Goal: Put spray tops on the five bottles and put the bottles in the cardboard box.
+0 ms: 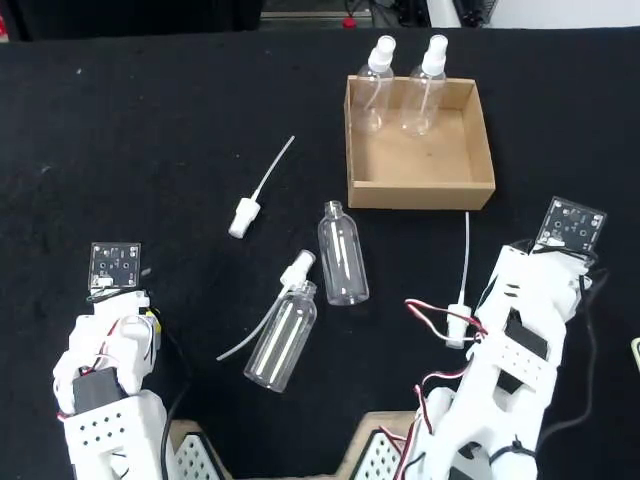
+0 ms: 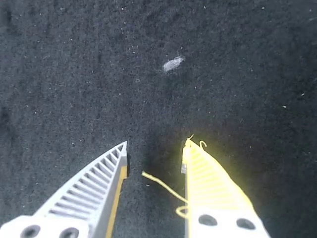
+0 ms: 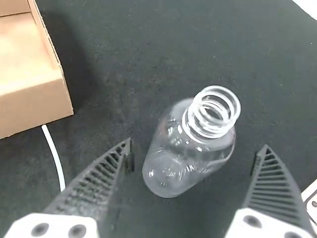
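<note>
My right gripper (image 3: 196,146) is open, its fingers on either side of an upright clear bottle (image 3: 193,144) with no top. My left gripper (image 2: 156,146) is open over bare black mat with nothing between its fingers. The cardboard box (image 1: 420,185) sits at the back right with two topped bottles (image 1: 375,90) (image 1: 428,88) standing along its far wall. Two uncapped bottles lie mid-table: one (image 1: 342,252) alone, the other (image 1: 283,333) with a spray top (image 1: 298,268) at its neck, the tube running alongside. Another spray top (image 1: 245,215) lies left of them, and a third (image 1: 458,325) beside the right arm (image 1: 520,350).
The box's near corner (image 3: 34,84) stands close to my right gripper, with the white spray tube (image 3: 52,153) on the mat beside it. The left arm (image 1: 105,370) is at the front left. A yellow thread (image 2: 163,186) hangs between the left fingers.
</note>
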